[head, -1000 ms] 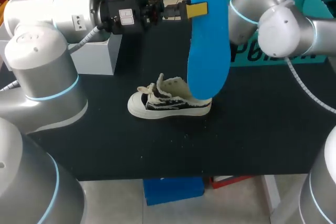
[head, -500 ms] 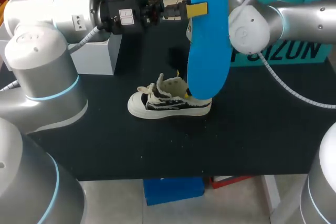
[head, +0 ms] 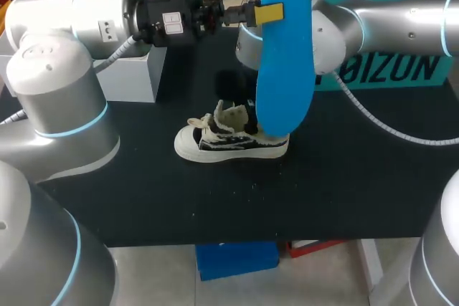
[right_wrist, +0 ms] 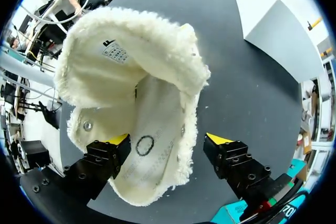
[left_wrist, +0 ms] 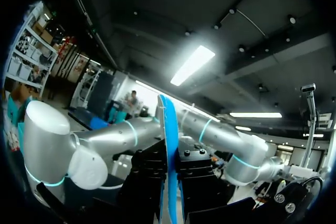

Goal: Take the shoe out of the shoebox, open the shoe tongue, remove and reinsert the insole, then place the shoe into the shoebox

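Head view: the black surface point(head: 344, 191) carries the teal shoebox point(head: 387, 69) far right, with dark lettering on its wall. The shoe point(head: 229, 141) sits at centre. Its frayed canvas looks soft, so I'd grip the firmer sole. Your left gripper point(head: 267, 13) pinches the thin, probably floppy blue insole point(head: 285, 55) by its top end. Your right gripper point(right_wrist: 168, 140) straddles the collar with fingers wide, holding nothing. A small printed tag shows inside.

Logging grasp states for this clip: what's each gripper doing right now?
Left gripper: shut on the blue insole.
Right gripper: open, fingers straddling the shoe, not clamping it.
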### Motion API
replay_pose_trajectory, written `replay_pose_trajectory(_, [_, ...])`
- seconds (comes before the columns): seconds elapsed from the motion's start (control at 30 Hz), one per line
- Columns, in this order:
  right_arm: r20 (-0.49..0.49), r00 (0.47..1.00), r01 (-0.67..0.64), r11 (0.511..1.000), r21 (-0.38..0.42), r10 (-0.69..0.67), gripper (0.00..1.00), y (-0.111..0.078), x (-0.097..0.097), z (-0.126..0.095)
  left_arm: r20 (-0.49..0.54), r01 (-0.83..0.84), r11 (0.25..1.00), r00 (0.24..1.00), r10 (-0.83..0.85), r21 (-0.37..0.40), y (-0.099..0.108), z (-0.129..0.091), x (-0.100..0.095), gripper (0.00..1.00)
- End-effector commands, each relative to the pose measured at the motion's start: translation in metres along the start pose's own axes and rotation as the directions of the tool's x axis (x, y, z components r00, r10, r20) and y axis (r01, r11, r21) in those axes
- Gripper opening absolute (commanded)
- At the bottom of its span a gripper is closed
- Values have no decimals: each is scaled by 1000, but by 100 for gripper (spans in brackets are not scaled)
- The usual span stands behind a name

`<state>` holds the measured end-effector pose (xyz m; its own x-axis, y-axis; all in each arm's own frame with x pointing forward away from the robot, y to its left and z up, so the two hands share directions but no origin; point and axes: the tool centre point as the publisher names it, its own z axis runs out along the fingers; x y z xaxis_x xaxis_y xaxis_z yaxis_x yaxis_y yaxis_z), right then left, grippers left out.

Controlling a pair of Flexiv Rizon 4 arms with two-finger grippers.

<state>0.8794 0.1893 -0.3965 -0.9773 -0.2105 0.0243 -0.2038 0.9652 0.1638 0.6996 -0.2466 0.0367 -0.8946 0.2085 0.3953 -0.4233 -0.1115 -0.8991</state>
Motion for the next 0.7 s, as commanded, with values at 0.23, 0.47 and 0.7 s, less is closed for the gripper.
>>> replay_pose_trajectory(0.23, [2, 1000, -13, 1000, 14, 13, 16, 4, -6, 9, 2, -1, 1000, 1000, 1, 0, 1, 0, 1, 0])
replay_pose_trajectory(0.47, [13, 999, -43, 999, -18, 44, 0, 5, -5, 9, 2, -1, 1000, 1000, 1, 0, 1, 0, 1, 0])
replay_pose_trajectory(0.7, [13, 999, -43, 999, -18, 44, 0, 5, -5, 9, 2, -1, 1000, 1000, 1, 0, 1, 0, 1, 0])
